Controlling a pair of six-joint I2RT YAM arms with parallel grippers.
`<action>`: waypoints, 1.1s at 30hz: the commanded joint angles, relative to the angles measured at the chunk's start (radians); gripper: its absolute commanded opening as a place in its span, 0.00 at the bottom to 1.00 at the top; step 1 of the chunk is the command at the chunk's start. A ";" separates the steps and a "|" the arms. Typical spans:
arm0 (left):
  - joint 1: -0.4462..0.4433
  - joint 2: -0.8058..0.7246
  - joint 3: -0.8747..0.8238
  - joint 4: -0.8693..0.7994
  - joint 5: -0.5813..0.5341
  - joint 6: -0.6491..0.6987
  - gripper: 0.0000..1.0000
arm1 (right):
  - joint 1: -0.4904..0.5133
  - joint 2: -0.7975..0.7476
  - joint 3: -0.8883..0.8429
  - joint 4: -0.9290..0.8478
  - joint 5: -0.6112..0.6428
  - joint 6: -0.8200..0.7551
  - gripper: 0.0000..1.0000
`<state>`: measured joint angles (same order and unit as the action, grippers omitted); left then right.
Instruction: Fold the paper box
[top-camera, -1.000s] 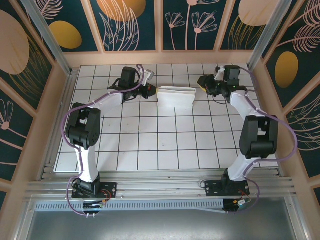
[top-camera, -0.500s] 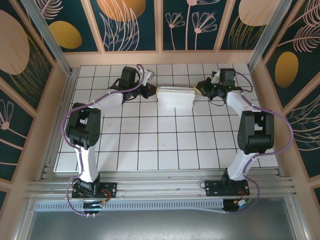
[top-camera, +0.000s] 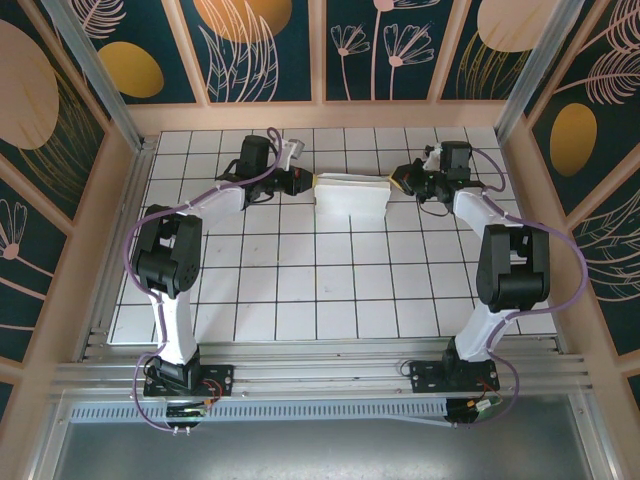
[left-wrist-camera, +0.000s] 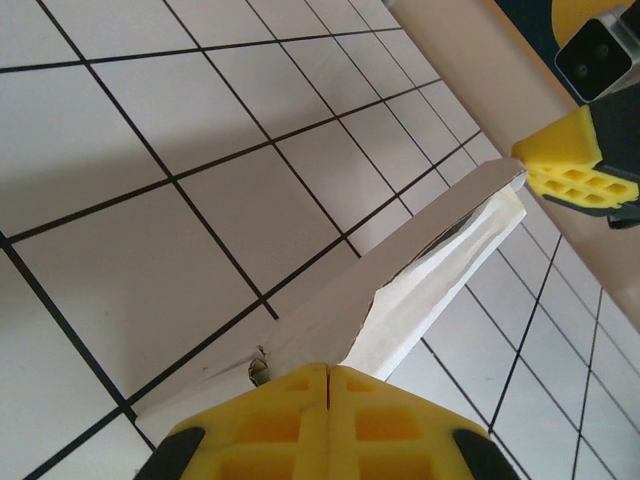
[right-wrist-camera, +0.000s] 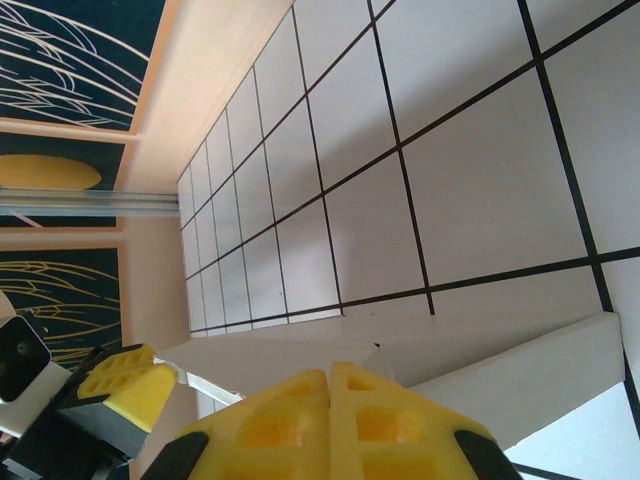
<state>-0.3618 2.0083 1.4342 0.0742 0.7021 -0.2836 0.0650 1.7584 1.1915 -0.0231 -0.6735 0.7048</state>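
Since a second ago your right arm has come down a little, and the right fingers (right-wrist-camera: 275, 425), then spread, have closed at the box's right end; the left arm has stayed put. Taking the big things first, the gridded table (top-camera: 250, 290) carries the paper box (top-camera: 351, 200) near its far edge, about midway between your two arms. It lies partly folded, with a long flap raised along its far side. You have that flap pinched from both ends, and I read that as the reason for the mirrored pose: held at each tip, the thin panel can turn over its crease evenly instead of buckling in the middle. The left fingers (left-wrist-camera: 265, 425) are pressed together on the flap's left end. The right fingers clamp its right end the same way, pads meeting with only the card between them. Judging by the loose panels, the fold is not yet finished.
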 joint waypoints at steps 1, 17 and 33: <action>-0.034 0.044 -0.006 -0.075 0.061 -0.038 0.00 | 0.013 0.014 -0.027 -0.184 0.049 -0.074 0.05; -0.035 0.071 0.008 -0.140 0.014 0.020 0.00 | -0.030 -0.068 -0.010 -0.321 0.091 -0.160 0.20; -0.035 0.078 0.018 -0.145 0.014 0.020 0.00 | -0.050 -0.156 -0.178 -0.101 -0.078 0.052 0.36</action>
<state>-0.3820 2.0254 1.4570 0.0509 0.7250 -0.2741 0.0200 1.6150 1.0657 -0.1616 -0.7166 0.6804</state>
